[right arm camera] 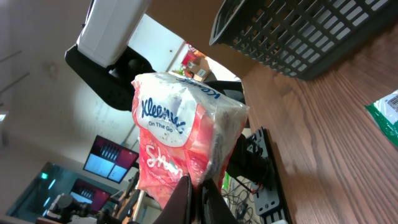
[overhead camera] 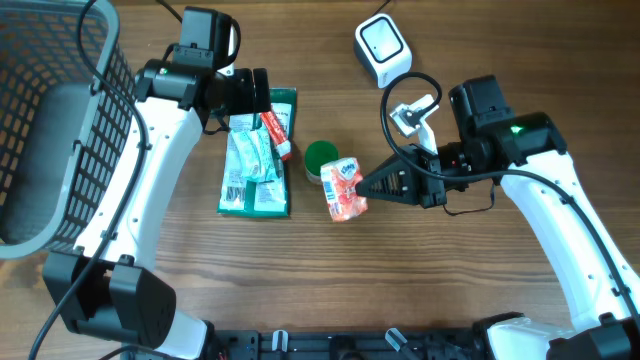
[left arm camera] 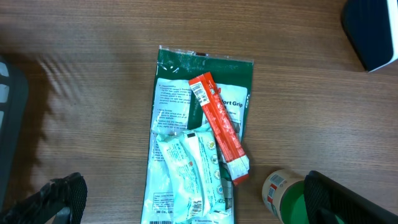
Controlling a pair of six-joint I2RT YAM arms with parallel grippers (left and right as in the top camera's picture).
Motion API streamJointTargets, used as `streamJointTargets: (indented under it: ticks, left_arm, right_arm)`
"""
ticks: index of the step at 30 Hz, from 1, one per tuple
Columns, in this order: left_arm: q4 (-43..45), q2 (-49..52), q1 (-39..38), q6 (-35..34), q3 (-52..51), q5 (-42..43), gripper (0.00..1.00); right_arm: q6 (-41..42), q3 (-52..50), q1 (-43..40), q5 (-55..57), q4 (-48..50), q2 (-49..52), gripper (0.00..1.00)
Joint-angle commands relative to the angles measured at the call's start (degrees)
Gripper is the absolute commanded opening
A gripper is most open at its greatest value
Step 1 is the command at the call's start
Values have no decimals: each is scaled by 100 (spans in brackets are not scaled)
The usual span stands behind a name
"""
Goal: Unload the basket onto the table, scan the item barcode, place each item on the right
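My right gripper (overhead camera: 372, 186) is shut on the edge of a pink Kleenex tissue pack (overhead camera: 344, 188), the item, held high above the table's middle. In the right wrist view the pack (right arm camera: 180, 143) stands up from the closed gripper (right arm camera: 194, 186), and no barcode shows on it. The white scanner (overhead camera: 383, 48) sits at the back, right of centre. Over a pile of packets, my left gripper (overhead camera: 262, 96) hangs open with nothing in it. Its gripper (left arm camera: 199, 205) has fingertips (left arm camera: 56, 199) spread wide at both lower corners of the left wrist view.
The pile is a green packet (left arm camera: 205, 68) with white sachets (left arm camera: 186, 174) and a red stick pack (left arm camera: 221, 124) on top. A green-lidded tub (overhead camera: 320, 160) stands beside it. A dark wire basket (overhead camera: 50, 130) fills the left side.
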Motion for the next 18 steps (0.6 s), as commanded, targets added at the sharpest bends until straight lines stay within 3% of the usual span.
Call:
streamJointTargets:
  ticks: [1, 18]
  left_arm:
    - [13, 57, 22, -55, 17, -72, 100]
    - [13, 57, 22, -55, 17, -72, 100]
  right_arm:
    - [-153, -13, -24, 96, -7, -116, 4]
    - [170, -13, -24, 925, 0, -116, 4]
